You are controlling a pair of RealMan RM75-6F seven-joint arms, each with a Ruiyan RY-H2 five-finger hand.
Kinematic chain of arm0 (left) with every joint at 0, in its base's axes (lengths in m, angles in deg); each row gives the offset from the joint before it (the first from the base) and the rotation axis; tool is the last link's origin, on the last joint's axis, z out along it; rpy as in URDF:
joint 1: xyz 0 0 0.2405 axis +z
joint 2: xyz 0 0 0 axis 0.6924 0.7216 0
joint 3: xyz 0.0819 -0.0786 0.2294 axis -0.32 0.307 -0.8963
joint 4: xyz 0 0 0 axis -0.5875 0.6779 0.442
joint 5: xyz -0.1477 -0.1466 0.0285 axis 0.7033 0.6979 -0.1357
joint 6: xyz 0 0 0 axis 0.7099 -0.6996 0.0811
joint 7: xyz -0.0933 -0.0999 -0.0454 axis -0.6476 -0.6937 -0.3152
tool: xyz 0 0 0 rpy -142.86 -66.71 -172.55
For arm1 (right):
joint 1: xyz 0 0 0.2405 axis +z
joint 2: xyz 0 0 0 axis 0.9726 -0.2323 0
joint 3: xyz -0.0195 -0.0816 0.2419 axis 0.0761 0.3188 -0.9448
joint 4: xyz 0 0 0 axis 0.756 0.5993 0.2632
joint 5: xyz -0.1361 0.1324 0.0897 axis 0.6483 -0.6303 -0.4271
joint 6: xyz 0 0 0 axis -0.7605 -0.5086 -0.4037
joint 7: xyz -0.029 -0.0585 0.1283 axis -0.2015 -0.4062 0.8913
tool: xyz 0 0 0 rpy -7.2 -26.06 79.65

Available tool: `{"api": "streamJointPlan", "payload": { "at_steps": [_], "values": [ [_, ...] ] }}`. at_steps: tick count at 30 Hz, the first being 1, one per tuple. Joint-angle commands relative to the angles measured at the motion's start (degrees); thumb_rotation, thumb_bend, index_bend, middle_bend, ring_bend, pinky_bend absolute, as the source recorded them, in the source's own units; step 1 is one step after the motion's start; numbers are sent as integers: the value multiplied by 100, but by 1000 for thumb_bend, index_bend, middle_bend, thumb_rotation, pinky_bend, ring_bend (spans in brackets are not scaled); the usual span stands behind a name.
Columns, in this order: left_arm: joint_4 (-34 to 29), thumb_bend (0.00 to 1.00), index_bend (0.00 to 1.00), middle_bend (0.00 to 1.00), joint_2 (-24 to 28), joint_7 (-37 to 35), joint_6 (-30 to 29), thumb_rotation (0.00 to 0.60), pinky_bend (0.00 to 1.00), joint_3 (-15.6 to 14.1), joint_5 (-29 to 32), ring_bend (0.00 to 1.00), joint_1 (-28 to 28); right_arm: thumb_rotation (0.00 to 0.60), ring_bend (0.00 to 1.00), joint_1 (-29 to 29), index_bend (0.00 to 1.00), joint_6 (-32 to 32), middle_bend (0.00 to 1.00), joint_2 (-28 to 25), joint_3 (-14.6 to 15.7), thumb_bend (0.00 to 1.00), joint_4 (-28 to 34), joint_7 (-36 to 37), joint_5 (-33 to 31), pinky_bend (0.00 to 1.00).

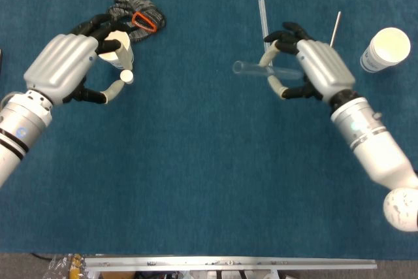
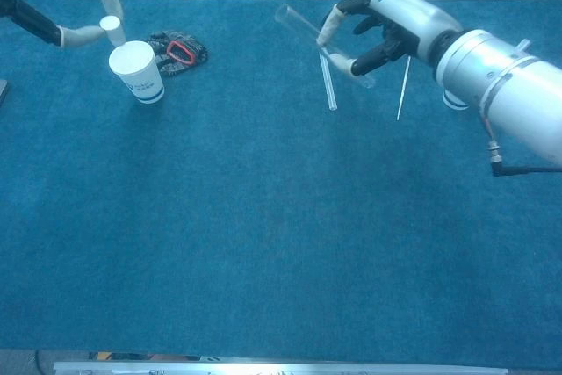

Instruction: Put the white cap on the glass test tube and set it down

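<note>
above the middle of the tabletop (image 1: 209, 187), the right hand (image 1: 313, 70) pinched the glass test tube (image 1: 258, 68) around its middle, open mouth pointing toward the left hand (image 1: 65, 70), which pinched the white cap (image 1: 127, 77) at its fingertips beside a paper cup (image 2: 136, 71). both parts were lifted and well apart; capping looked next, calling for the cap to meet the mouth squarely.

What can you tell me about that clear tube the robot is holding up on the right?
The glass test tube is a clear, see-through cylinder, apparently empty and uncapped. The right hand grips it around its middle, lifted off the blue table. In the head view it lies roughly level, one end pointing toward the left hand; in the chest view it slants.
</note>
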Motion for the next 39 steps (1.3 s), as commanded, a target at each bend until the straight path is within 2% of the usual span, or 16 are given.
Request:
{"api": "streamJointPlan", "payload": {
  "at_steps": [1,16,28,39],
  "values": [
    [-70,371,456,149,144,-171,112,600,86,80,86,0,-16,600,54,31,655,155,248,213,28,444,10,-39,135,180],
    [-123,376,456,151,502,-1113,625,600,87,435,769,0,-166,600,54,16,655,459,248,950,138,436,-324,-93,494,180],
    [-137,391,455,151,321,-1462,718,600,87,581,1263,0,-281,600,54,43,656,516,248,1273,-118,435,-600,-10,349,180],
    [-283,398,455,154,39,-1405,363,600,87,648,1787,0,-371,600,54,191,657,473,248,1630,-418,435,-853,32,47,180]
  ]
}}
